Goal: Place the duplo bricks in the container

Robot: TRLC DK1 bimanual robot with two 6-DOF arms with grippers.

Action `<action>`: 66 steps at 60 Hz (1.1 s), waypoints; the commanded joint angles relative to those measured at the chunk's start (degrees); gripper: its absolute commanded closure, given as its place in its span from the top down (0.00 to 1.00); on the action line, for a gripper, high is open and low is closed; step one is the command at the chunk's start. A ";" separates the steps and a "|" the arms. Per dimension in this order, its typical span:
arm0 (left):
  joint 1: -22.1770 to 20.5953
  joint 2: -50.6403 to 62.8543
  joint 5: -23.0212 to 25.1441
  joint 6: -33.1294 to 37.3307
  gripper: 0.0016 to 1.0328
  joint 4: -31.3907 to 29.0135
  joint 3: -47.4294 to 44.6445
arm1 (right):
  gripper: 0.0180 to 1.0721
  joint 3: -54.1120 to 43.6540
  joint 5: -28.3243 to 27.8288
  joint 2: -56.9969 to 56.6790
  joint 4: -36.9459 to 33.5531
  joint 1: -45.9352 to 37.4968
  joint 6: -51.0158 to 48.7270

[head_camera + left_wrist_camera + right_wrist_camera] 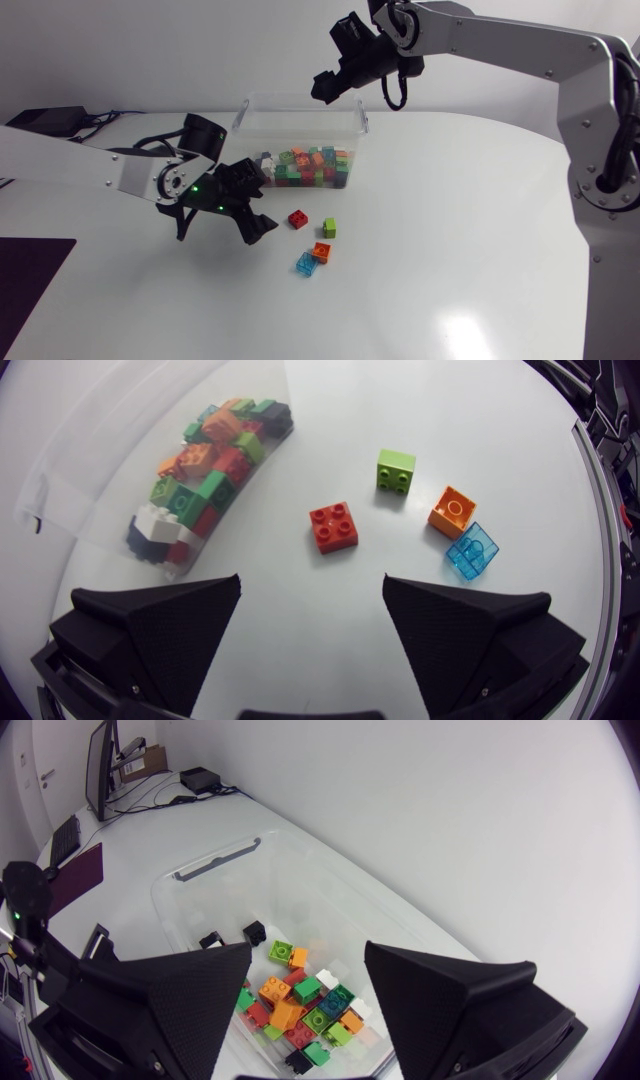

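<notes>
Beside container (300, 120): four bricks (298, 219) loose | left jaws released | right jaws released

Silver-grey links (520, 45), black joints (200, 132), looped black cable (397, 95), green light (196, 189), matte black wedge-fingered tools (310, 585).

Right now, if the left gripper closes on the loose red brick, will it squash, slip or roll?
Probably rigid: the red brick looks like hard moulded plastic with crisp edges. It sits flat, studs up, so it should slide rather than roll. Its glossy sides may slip a little.
</notes>
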 commanded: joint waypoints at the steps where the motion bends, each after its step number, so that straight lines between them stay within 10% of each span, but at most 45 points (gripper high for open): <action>1: -1.26 3.23 0.29 0.18 0.96 0.22 2.96 | 0.90 -4.13 -0.10 -5.31 0.34 -1.21 1.10; 13: -4.33 6.92 -4.45 -5.09 0.96 -1.45 8.41 | 0.90 -17.75 -0.10 -16.56 1.57 -3.15 1.01; 35: -7.85 15.53 -8.32 -10.54 0.94 -21.75 27.75 | 0.90 -36.12 -0.01 -29.66 1.40 -4.38 0.40; 66: -8.55 24.32 -12.54 -13.88 0.89 -28.78 34.52 | 0.90 -53.61 -0.28 -36.43 4.39 -2.80 -0.83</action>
